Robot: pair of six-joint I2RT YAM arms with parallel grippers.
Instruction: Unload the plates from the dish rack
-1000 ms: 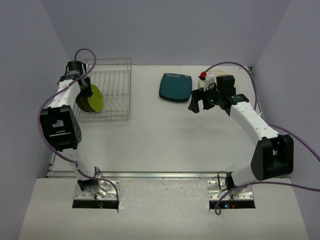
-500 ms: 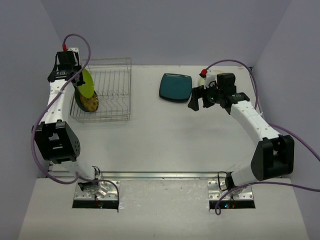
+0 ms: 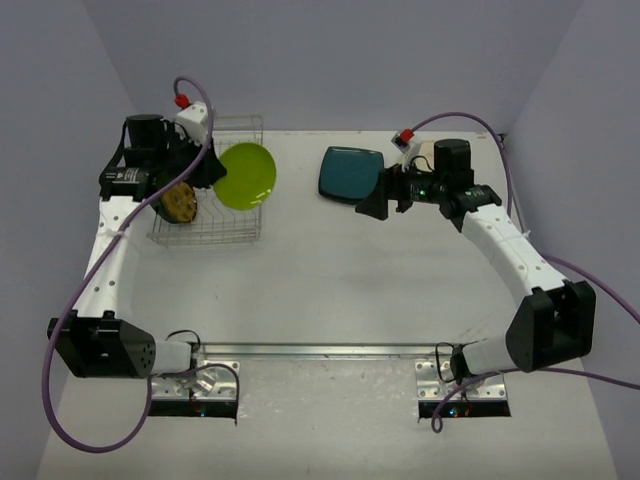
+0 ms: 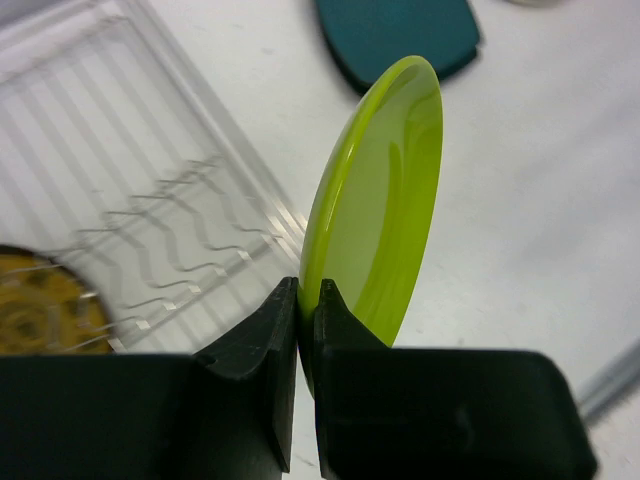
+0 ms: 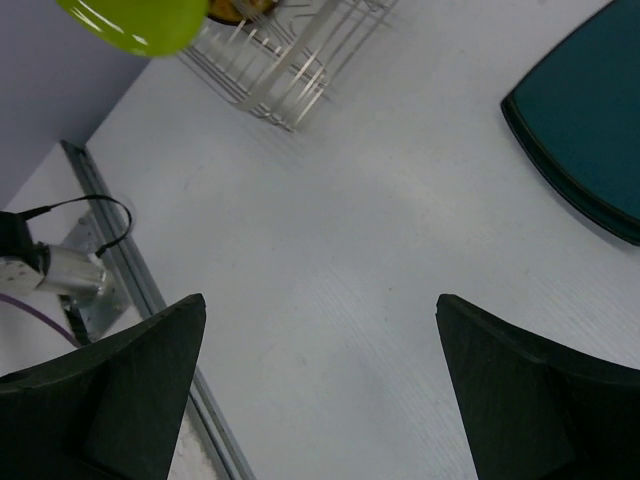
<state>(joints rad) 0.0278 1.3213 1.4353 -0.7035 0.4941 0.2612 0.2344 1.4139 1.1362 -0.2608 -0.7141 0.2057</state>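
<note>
left wrist: left gripper (image 4: 308, 300) pinching thin rim of yellow-green plate (image 4: 385, 190), could easily pivot, slip onto dish rack (image 4: 250, 157); right gripper (image 5: 318, 335) spread wide

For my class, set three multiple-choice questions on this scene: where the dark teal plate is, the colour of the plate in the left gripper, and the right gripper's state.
1. Where is the dark teal plate?
A. flat on the table, right of the dish rack
B. standing in the dish rack
C. held by the right gripper

2. What colour is the round plate in the left gripper?
A. cream
B. yellow-green
C. pale blue

3. How does the right gripper stand?
A. shut on a plate
B. shut on nothing
C. open, holding nothing

Answers:
1 A: it lies flat on the table beside the rack.
2 B: the fingers pinch a yellow-green rim.
3 C: its fingers stand wide apart, with only table between them.
</note>
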